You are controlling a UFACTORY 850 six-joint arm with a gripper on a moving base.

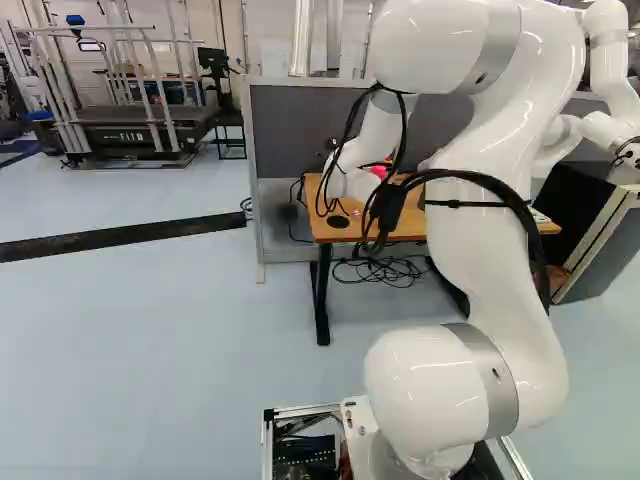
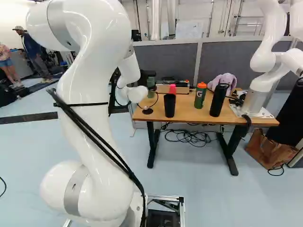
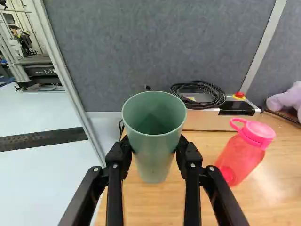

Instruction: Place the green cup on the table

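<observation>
Green cup [image 3: 154, 136]: sitting btwn the fingers, mouth facing up, body hanging over the near part of the table [image 2: 189, 113] in wrist view; prob. being kept upright so it's landing on its base.
Gripper [image 3: 154, 147]: clamping the cup, one finger pressing each side below the rim; prob. gripping there b/c that's leaving the base free for set-down.
Pink bottle [image 3: 239, 157]: standing beside the cup, w/ a gap; prob. limiting room that side, so a drift that way is risking a knock.
Cable coil [image 3: 202, 94]: lying on the box [image 3: 207, 123] at the table's back, prob. being stowed out of the way.
Cup base: showing no clear contact; can't tell if it's touching wood or hovering, so a slow lowering is prob. what's needed before release.
White arm [image 1: 480, 220]: blocking most of the table in L base view, incl. the gripper.
Black tumbler [image 2: 169, 105]: hiding the pink bottle's lower part in R base view.
</observation>
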